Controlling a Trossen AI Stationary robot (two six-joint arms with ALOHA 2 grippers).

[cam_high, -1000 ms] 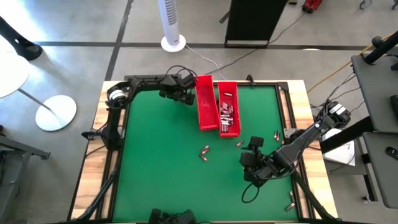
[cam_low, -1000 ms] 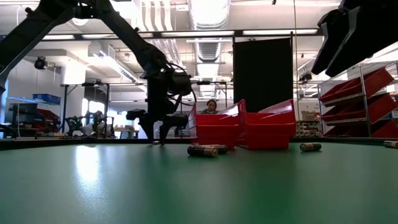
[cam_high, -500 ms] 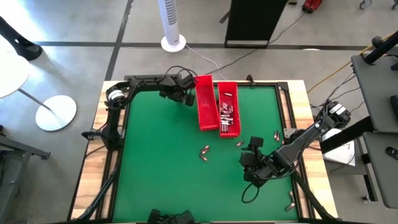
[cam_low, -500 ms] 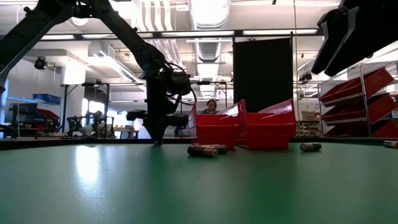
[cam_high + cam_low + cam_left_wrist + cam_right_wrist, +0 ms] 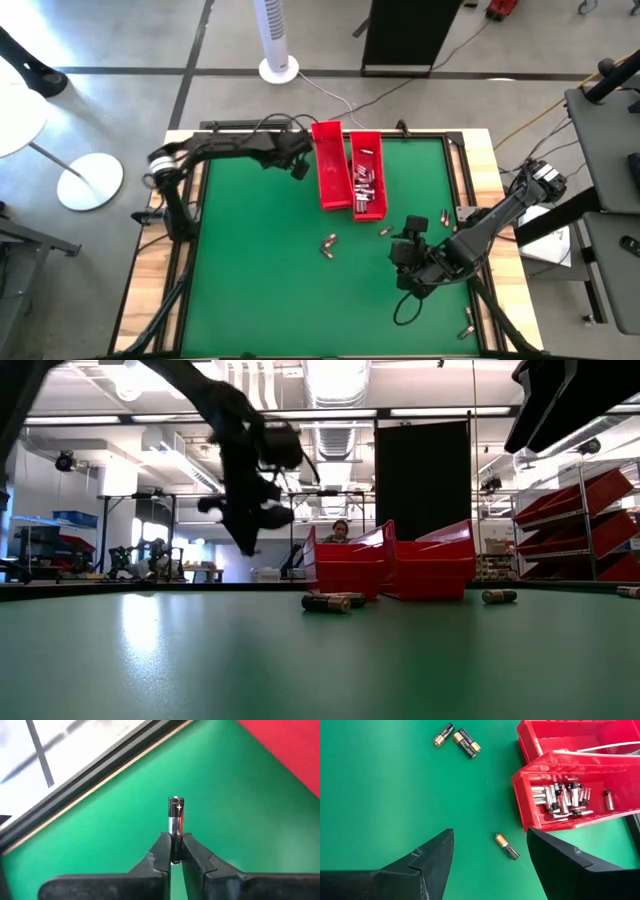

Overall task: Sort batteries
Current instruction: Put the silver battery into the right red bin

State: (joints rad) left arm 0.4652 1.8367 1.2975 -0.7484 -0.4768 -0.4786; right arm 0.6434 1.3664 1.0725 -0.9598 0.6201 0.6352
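Note:
My left gripper point(image 5: 298, 167) hangs over the table's far left, beside the left red tray point(image 5: 328, 165), shut on a black-and-silver battery point(image 5: 176, 815). The right red tray point(image 5: 570, 795) holds several batteries. Loose batteries lie on the green mat: three near the middle, one point(image 5: 385, 231) below the trays, and more at the right edge point(image 5: 445, 215). My right gripper point(image 5: 405, 262) hovers open over the mat at the near right. One loose battery point(image 5: 506, 846) lies on the mat ahead of its fingers. My left gripper pinches the battery's lower end point(image 5: 174, 845) between its two fingertips point(image 5: 162, 851). The battery runs along the fingers and juts out past their free ends, its plus end point(image 5: 176, 801) farthest from them. It is lifted clear of the mat.
The two red trays stand side by side at the far middle of the mat. A black frame rail point(image 5: 90, 775) borders the mat near my left gripper. Further batteries lie on the green mat at the near right point(image 5: 468, 325). A person sits in the room beyond point(image 5: 342, 532).
My left gripper has shut on a battery lying on the mat beside the left tray. It has then risen off the table with the battery and tipped as it rose.

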